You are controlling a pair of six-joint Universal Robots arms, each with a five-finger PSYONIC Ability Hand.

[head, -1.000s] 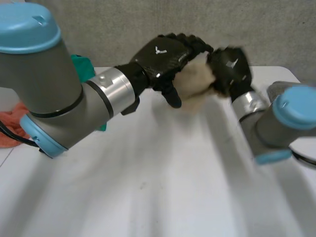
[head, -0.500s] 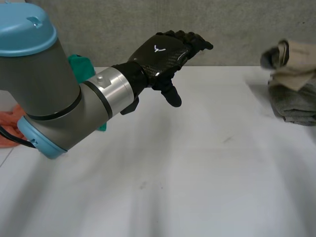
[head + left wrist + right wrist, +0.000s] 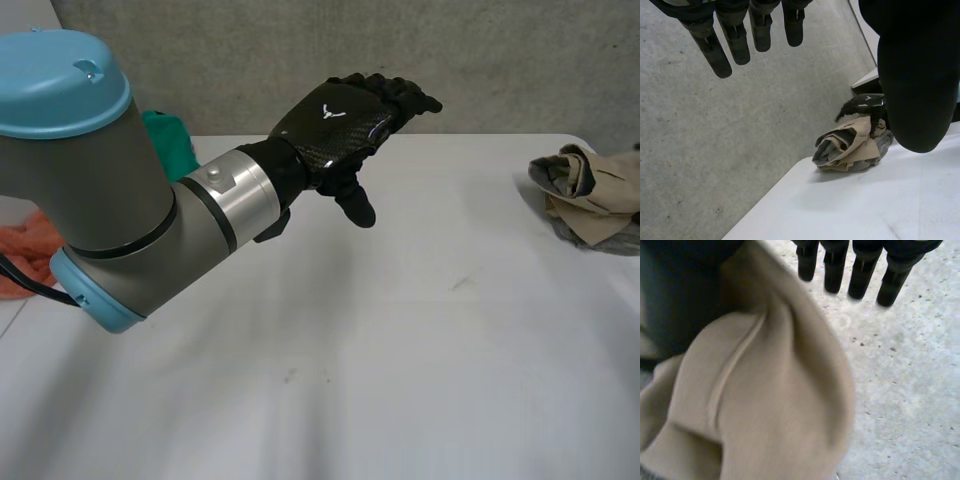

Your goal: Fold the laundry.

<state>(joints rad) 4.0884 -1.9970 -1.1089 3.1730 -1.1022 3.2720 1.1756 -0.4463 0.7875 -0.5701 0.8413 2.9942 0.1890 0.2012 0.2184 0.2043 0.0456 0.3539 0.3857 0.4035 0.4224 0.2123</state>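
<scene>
- The laundry pile [image 3: 585, 195], crumpled beige and grey cloth, lies on the white table [image 3: 400, 350] at its far right corner, up against the right edge.
- The left hand [image 3: 340, 125] hangs in the air above the far middle of the table. It is released and holds nothing.
- In the left wrist view its fingers [image 3: 735, 40] are straight and spread, and the thumb stands apart from them. The pile is on the table well beyond the fingertips.
- The right hand [image 3: 866, 102] sits at the top of the pile, at the table's right corner, touching the beige cloth.
- In the right wrist view its fingers [image 3: 862, 270] reach out straight past the beige cloth [image 3: 765, 390], not curled round it. The cloth is bunched under the palm, so this hand reads as released.
- The left arm [image 3: 120, 210] reaches over the table's left side.
- A teal cloth [image 3: 172, 142] lies at the table's far left edge, partly behind that arm.
- An orange cloth [image 3: 25, 262] lies just off the table's left edge.
</scene>
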